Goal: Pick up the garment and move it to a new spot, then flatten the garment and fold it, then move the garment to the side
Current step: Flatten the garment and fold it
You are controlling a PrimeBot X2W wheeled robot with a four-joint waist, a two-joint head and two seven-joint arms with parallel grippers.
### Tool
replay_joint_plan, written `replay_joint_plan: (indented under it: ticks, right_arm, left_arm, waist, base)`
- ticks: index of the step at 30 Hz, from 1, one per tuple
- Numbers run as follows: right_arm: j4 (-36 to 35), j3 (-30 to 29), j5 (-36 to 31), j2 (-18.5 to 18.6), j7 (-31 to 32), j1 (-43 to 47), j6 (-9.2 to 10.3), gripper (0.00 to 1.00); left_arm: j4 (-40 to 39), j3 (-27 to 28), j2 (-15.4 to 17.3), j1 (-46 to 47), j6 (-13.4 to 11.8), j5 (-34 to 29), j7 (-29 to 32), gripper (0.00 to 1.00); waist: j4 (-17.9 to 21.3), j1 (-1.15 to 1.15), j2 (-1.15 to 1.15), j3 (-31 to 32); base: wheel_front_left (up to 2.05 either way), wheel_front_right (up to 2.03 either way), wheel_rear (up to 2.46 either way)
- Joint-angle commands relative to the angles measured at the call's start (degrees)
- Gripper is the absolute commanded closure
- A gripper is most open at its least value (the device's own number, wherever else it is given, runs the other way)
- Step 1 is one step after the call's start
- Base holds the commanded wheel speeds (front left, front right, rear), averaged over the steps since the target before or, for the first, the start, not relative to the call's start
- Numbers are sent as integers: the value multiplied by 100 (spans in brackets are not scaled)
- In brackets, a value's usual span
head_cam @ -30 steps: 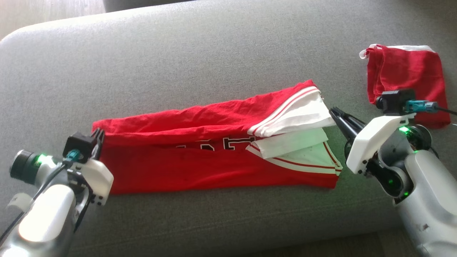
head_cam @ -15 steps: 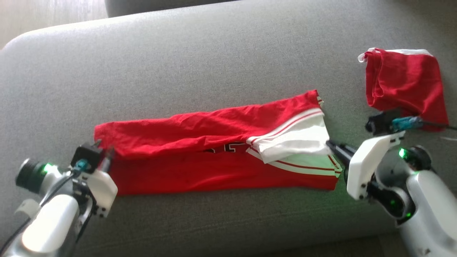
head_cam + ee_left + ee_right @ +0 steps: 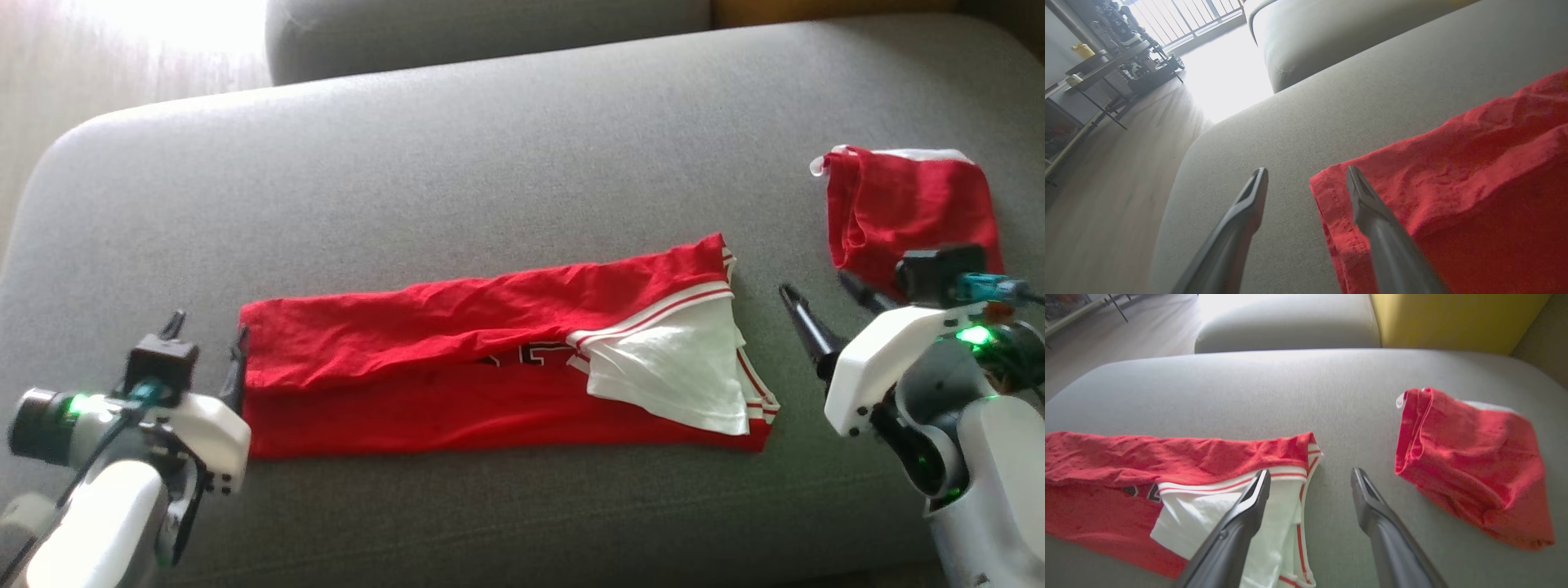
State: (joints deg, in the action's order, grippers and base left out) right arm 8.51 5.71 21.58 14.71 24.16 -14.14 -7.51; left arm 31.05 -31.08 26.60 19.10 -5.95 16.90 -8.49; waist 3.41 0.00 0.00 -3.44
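Observation:
A red garment (image 3: 457, 367) with white, red-striped trim lies on the grey sofa cushion (image 3: 490, 163), folded lengthwise into a long band. Its white end (image 3: 678, 376) points toward my right arm. My left gripper (image 3: 208, 327) is open at the garment's left end. In the left wrist view one finger of the left gripper (image 3: 1306, 171) hangs over the red hem (image 3: 1453, 175) and the other over bare cushion. My right gripper (image 3: 815, 284) is open just off the garment's right end. The right wrist view shows the right gripper (image 3: 1311, 473) above the white trim (image 3: 1274, 522), holding nothing.
A second red cloth (image 3: 906, 212) lies bunched at the cushion's far right, close to my right wrist. Another grey cushion (image 3: 457, 33) stands behind. Wooden floor (image 3: 33, 106) drops off past the cushion's left edge. A cluttered table (image 3: 1106, 61) stands far off to the left.
Both grippers have opened and let go of the garment's ends. The lifted top layer has dropped flat onto the lower half. The head camera has tilted, shifting the whole picture.

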Motion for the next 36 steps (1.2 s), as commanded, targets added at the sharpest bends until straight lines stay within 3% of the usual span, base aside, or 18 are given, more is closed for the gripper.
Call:
replay_joint_plan:
  ticks: [1,9,17,19,27,36]
  right_arm:
    - [-280,-4,-119,-3,-287,-143,2,0]
    - [-307,-537,-80,-568,-1844,151,2,0]
    - [-53,-1037,-31,-1000,-2849,716,2,0]
    - [38,-1113,-16,-1066,-2957,809,2,0]
    - [665,-1162,-101,-1176,-2977,680,2,0]
    - [2256,-1059,328,-1181,-3079,-142,2,0]
  left_arm:
    - [-282,394,270,155,-153,90,-172,0]
    - [-1343,1221,-26,-507,-811,689,-598,0]
    - [-2525,1837,-688,-1491,-1126,688,-649,0]
    - [-2655,1930,-884,-1715,-1052,664,-649,0]
    - [-2478,1960,-1157,-1806,-606,224,-650,0]
    - [-2155,2035,-1407,-1539,-251,-85,-651,0]
  waist:
    - [-41,0,0,79]
    - [-171,0,0,288]
    - [-329,0,0,336]
    - [-379,0,0,328]
    - [-568,0,0,68]
    - [-863,0,0,-242]
  base:
    - [0,0,0]
    - [0,0,0]
    - [0,0,0]
    - [0,0,0]
    - [0,0,0]
    - [0,0,0]
